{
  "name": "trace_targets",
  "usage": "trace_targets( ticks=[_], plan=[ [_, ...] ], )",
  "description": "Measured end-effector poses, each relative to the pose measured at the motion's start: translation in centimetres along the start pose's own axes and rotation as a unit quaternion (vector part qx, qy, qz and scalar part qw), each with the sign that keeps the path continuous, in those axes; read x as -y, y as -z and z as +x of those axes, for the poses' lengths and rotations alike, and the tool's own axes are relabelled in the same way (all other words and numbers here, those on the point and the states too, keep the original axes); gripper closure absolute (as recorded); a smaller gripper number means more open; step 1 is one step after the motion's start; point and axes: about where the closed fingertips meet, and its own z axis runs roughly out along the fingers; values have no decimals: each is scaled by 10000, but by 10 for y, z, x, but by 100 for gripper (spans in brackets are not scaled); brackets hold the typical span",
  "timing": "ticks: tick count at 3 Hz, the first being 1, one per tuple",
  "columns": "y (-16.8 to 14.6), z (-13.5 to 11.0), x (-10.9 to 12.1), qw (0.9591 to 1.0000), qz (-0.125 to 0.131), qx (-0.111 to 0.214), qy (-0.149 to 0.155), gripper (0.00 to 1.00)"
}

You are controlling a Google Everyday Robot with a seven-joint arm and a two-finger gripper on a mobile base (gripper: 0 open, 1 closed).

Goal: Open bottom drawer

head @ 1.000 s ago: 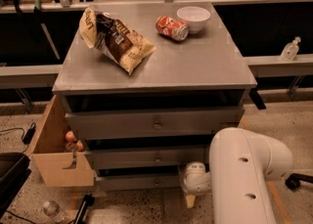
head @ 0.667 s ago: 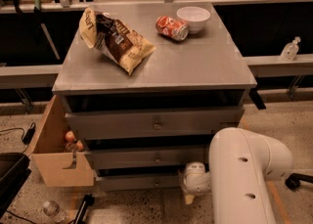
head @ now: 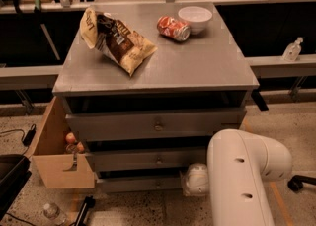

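The grey cabinet (head: 158, 67) has three drawers stacked in its front. The bottom drawer (head: 138, 184) is the lowest and narrowest grey front, just above the floor, with a small round knob (head: 158, 184) at its centre. It stands out only slightly. My white arm (head: 242, 175) comes in from the lower right. My gripper (head: 193, 180) is low at the right end of the bottom drawer's front, behind the round white wrist, to the right of the knob.
A chip bag (head: 116, 40), a red can (head: 173, 27) and a white bowl (head: 195, 18) lie on the cabinet top. A tan cardboard box (head: 54, 158) stands against the cabinet's left side. A plastic bottle (head: 52, 212) lies on the floor.
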Motion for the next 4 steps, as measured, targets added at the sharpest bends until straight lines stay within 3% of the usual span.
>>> trace_targets(
  ticks=[1,2,3,4],
  plan=[
    [7,0,2,10000,-1,0,1,85],
    [8,0,2,10000,-2,1,0,100],
    [16,-3,-12,9999,-155,-12,-70,100],
    [21,-4,-11,9999,-158,-11,-70,100]
  ],
)
